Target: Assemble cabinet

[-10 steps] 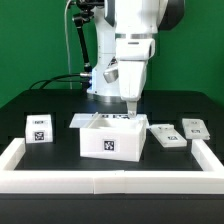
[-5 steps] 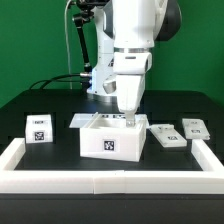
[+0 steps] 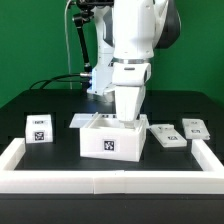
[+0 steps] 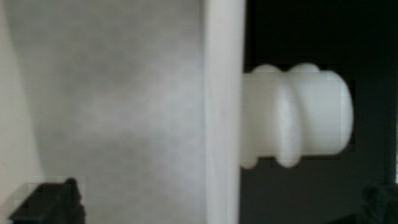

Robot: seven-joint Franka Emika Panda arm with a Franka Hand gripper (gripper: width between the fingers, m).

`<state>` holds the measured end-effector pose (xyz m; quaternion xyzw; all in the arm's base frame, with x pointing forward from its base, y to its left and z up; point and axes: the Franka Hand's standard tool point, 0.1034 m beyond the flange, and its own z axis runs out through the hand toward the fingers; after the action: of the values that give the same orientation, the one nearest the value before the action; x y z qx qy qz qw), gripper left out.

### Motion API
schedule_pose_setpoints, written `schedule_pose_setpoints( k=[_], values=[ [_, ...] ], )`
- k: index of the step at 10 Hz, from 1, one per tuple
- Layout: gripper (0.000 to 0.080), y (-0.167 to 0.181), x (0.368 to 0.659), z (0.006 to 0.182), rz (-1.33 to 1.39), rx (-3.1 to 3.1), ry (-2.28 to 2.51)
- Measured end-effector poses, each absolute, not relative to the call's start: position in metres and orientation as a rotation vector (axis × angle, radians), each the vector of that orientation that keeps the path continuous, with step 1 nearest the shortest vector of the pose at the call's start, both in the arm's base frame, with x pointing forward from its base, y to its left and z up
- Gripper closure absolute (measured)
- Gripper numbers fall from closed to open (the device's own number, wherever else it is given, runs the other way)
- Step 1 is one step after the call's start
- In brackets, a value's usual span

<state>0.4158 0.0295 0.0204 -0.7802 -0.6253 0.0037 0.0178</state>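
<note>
The white boxy cabinet body (image 3: 110, 142), with a tag on its front, stands at the table's middle. My gripper (image 3: 126, 112) is down at the body's back right top edge, and its fingertips are hidden behind the rim. In the wrist view a white wall (image 4: 125, 110) fills the picture very close, with a ribbed white knob (image 4: 299, 115) sticking out of its side. My gripper (image 4: 217, 205) straddles that wall, one dark fingertip (image 4: 54, 202) at one side and the other faint at the far edge. The jaws stand wide apart.
A small white tagged block (image 3: 38, 128) sits at the exterior view's left. Two flat white tagged pieces (image 3: 165, 134) (image 3: 194, 127) lie at its right. The low white border frame (image 3: 20, 158) runs round the front and sides. Cables hang behind the arm.
The arm has come down steadily over the second, bringing the gripper from above the cabinet body to its top edge. The parts on the table have not moved.
</note>
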Motion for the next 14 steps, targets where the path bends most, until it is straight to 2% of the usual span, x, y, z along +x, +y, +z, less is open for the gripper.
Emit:
schedule_pose_setpoints(
  k=[2, 3, 5, 6, 7, 14],
  values=[
    [0.0342, 0.0295, 0.4155, 0.0202, 0.012, -2.423, -1.942],
    [0.0342, 0.0294, 0.4155, 0.0202, 0.012, -2.423, -1.942],
    [0.0689, 0.0294, 0.4155, 0.0202, 0.012, -2.423, -1.942],
    [0.0689, 0.0294, 0.4155, 0.0202, 0.012, -2.423, -1.942],
    [0.0764, 0.0294, 0.416, 0.0205, 0.01, -2.424, -1.943],
    [0.0764, 0.0292, 0.4166, 0.0206, 0.009, -2.42, -1.95]
  ],
)
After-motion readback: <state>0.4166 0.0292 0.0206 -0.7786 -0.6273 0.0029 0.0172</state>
